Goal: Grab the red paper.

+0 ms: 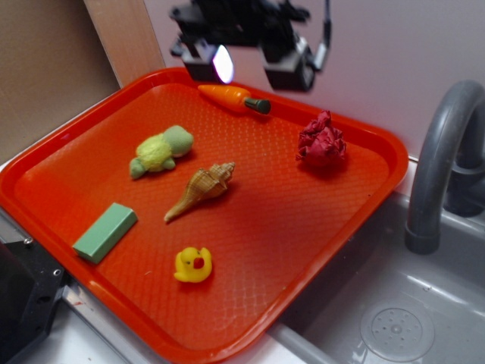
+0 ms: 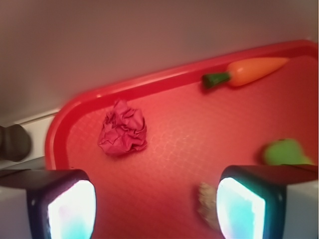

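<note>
The end effector (image 1: 248,67) hangs high over the tray's (image 1: 227,345) far edge with its jaws spread wide and nothing between them, just above the toy carrot (image 1: 231,97). The red paper (image 1: 321,141) lies untouched on the tray, below it and off to one side, near the corner by the sink (image 1: 394,318). This looks like the approach step: the next move calls for shifting sideways over the paper, then descending to close around it.

A toy kitchen: grey plastic sink (image 1: 394,318) and faucet (image 1: 443,163) beside a tray (image 1: 303,250).
</note>
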